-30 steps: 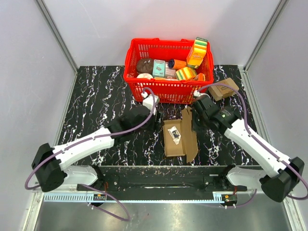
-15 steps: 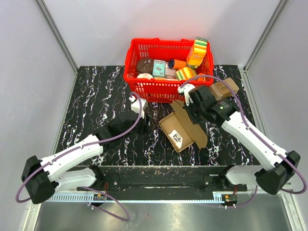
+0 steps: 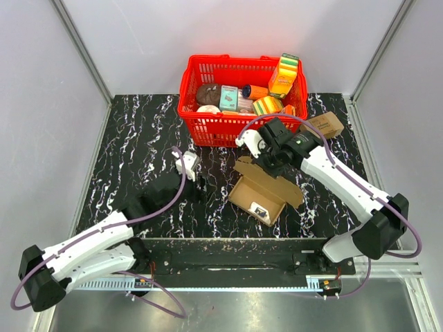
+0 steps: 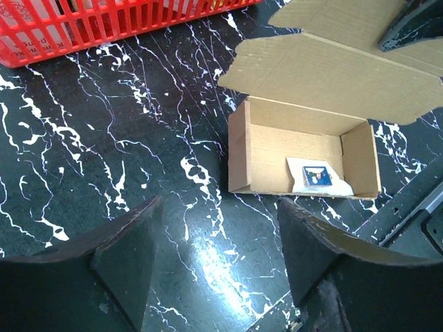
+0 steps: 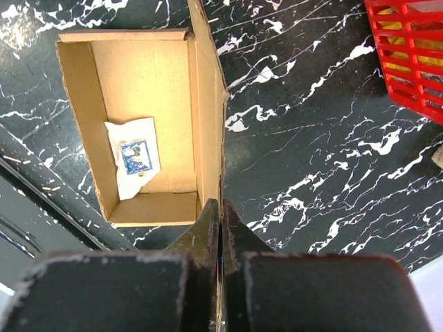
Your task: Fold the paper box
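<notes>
A black, white-veined marble table (image 3: 138, 138) sat between pale walls, with a red basket (image 3: 239, 128) full of groceries at its far edge. In front of the basket, towards the right arm, the paper box (image 3: 257, 196) lay skewed with its shallow tray open upward and its lid flap spread on the basket side. A white slip with blue print (image 5: 135, 158) lay inside the tray. The right gripper (image 3: 271, 164) was pinched tight on the thin edge of the lid flap. The left gripper (image 4: 218, 202) hovered over bare table to the box's left, its fingers spread wide with nothing between them. A small brown carton (image 3: 324, 124) lay beside the basket's right corner.
</notes>
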`<state>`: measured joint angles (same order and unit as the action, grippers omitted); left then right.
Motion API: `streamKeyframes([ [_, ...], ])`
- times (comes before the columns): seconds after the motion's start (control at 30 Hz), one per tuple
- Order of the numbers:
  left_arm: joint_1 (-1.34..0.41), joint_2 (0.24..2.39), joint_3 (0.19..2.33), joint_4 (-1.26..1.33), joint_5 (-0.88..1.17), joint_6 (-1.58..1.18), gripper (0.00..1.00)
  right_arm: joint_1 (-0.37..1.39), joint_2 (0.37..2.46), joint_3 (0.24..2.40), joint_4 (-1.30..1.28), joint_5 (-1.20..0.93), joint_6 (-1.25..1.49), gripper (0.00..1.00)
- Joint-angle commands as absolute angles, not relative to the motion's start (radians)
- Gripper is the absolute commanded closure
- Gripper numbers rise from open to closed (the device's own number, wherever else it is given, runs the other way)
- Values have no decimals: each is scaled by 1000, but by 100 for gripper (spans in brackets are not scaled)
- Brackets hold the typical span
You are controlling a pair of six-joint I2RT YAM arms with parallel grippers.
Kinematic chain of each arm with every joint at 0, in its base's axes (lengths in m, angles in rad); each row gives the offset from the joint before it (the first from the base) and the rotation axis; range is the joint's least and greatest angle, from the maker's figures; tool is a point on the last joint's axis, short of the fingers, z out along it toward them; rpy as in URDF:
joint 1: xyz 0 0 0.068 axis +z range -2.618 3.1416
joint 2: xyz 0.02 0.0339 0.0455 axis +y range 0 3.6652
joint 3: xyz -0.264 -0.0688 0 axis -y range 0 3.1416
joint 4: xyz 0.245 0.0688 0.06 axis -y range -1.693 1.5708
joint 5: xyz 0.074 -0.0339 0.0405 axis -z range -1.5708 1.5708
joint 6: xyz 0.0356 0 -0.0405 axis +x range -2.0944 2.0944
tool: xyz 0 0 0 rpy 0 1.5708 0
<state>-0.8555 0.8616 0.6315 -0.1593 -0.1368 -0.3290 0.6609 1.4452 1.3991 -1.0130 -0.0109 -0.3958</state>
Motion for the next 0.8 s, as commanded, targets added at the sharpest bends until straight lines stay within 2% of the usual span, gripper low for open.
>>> streamKeyframes([
  [0.0, -850, 770, 559, -45, -86, -304, 28, 669, 1453, 1433, -1034, -52, -506, 100],
  [0.27, -850, 661, 364, 240, -28, -259, 21, 689, 1457, 1428, -1009, -31, -597, 100],
  [0.4, -848, 653, 282, 435, 27, -212, 8, 703, 1466, 1425, -1003, -40, -670, 100],
  [0.67, -847, 767, 203, 733, 51, -117, 1, 724, 1488, 1445, -994, -51, -790, 100],
  [0.77, -847, 834, 228, 759, 8, -127, 1, 727, 1503, 1450, -992, -38, -814, 100],
])
